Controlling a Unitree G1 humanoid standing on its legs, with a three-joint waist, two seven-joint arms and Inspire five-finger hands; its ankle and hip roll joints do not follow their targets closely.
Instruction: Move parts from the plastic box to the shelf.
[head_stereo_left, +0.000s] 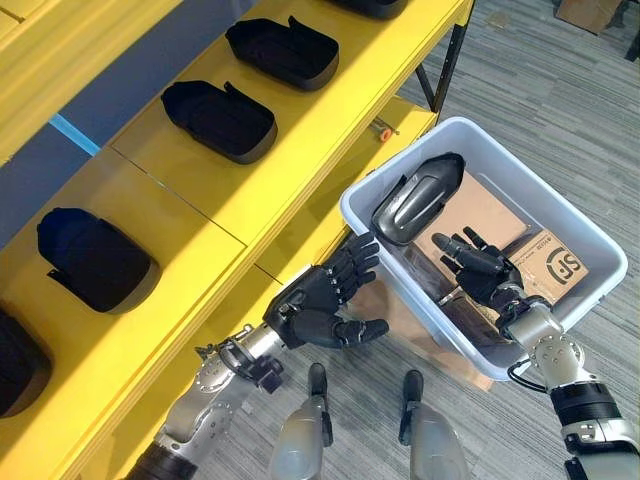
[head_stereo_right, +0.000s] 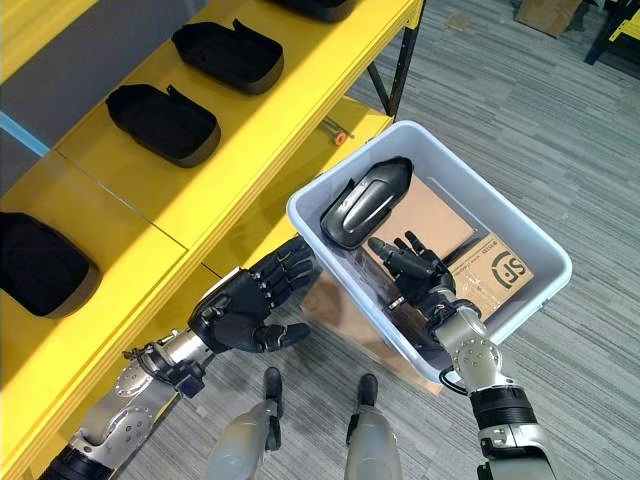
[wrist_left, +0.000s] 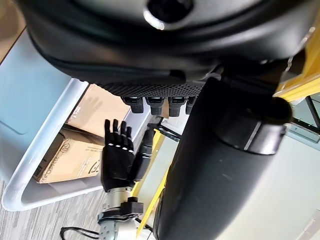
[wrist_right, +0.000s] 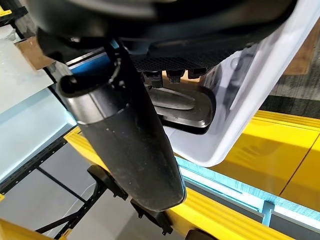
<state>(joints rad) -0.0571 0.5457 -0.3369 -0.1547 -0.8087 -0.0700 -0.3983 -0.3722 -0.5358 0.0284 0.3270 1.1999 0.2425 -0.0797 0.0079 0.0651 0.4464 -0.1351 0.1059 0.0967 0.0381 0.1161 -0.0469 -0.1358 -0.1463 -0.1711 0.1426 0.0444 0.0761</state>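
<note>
A pale grey plastic box (head_stereo_left: 385, 165) stands on the floor beside the yellow shelf (head_stereo_left: 300, 150). Inside it, a dark moulded part (head_stereo_left: 418, 200) leans against the far-left wall. My right hand (head_stereo_left: 480, 272) is inside the box just short of that part, open with fingers spread and holding nothing. The part (wrist_right: 177, 102) lies past its fingertips in the right wrist view. My left hand (head_stereo_left: 320, 300) hovers outside the box by its near-left wall, fingers relaxed and empty. Several black parts rest on the shelf, among them part (head_stereo_left: 222, 120) and part (head_stereo_left: 95, 258).
Brown cardboard boxes (head_stereo_left: 555, 265) lie flat on the plastic box's floor under and beside my right hand. The shelf's black leg (head_stereo_left: 445, 65) stands behind the box. Grey plank floor (head_stereo_left: 560, 110) spreads to the right, with more cardboard (head_stereo_left: 590, 12) at the far corner.
</note>
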